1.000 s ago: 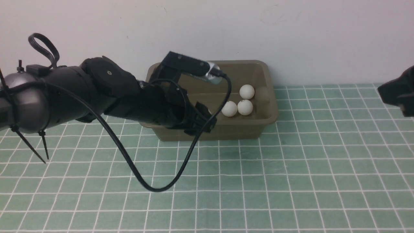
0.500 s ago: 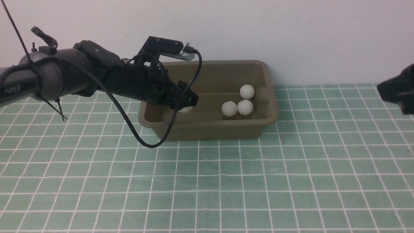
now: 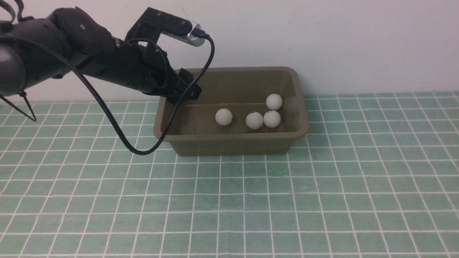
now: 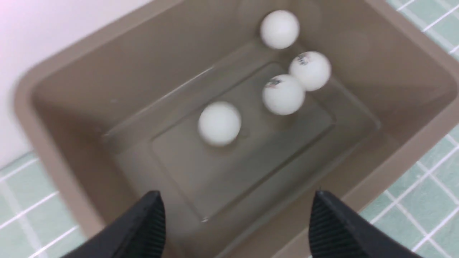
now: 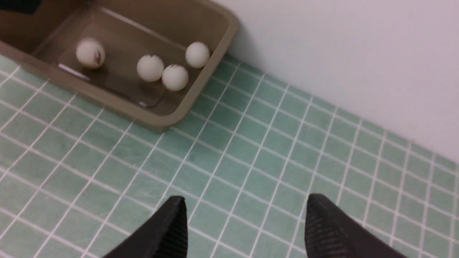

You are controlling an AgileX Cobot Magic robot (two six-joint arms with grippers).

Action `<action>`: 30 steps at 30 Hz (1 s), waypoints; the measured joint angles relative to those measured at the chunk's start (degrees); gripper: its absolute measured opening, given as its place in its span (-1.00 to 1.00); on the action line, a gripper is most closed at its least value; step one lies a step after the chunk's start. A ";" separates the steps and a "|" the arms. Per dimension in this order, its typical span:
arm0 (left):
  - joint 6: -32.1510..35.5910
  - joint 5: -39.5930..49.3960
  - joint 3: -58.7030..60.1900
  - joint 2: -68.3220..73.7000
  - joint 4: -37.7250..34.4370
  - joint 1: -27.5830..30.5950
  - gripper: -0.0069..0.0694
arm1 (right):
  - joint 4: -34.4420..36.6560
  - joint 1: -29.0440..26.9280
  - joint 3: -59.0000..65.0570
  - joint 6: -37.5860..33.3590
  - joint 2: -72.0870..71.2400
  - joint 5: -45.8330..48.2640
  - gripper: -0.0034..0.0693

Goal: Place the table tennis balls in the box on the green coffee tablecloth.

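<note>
All four table tennis balls point(image 3: 254, 120) lie on the floor of the box point(image 3: 229, 146), which stands on the green coffee tablecloth point(image 3: 251, 200) against the white wall point(image 3: 322, 36); three sit close together toward the box's right end, two of them touching; the lone ball point(image 3: 223, 117) rests apart, near the middle; the left hand point(image 3: 183, 91) hangs over the box's left end, jaws spread wide and empty; the right hand point(image 5: 245, 222), outside the front view, hovers above the cloth to the right of the box, jaws likewise parted around nothing.
</note>
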 joint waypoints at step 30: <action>-6.31 4.05 -0.07 -2.98 5.81 0.04 0.43 | 12.25 0.00 57.09 0.90 -44.54 -39.38 0.21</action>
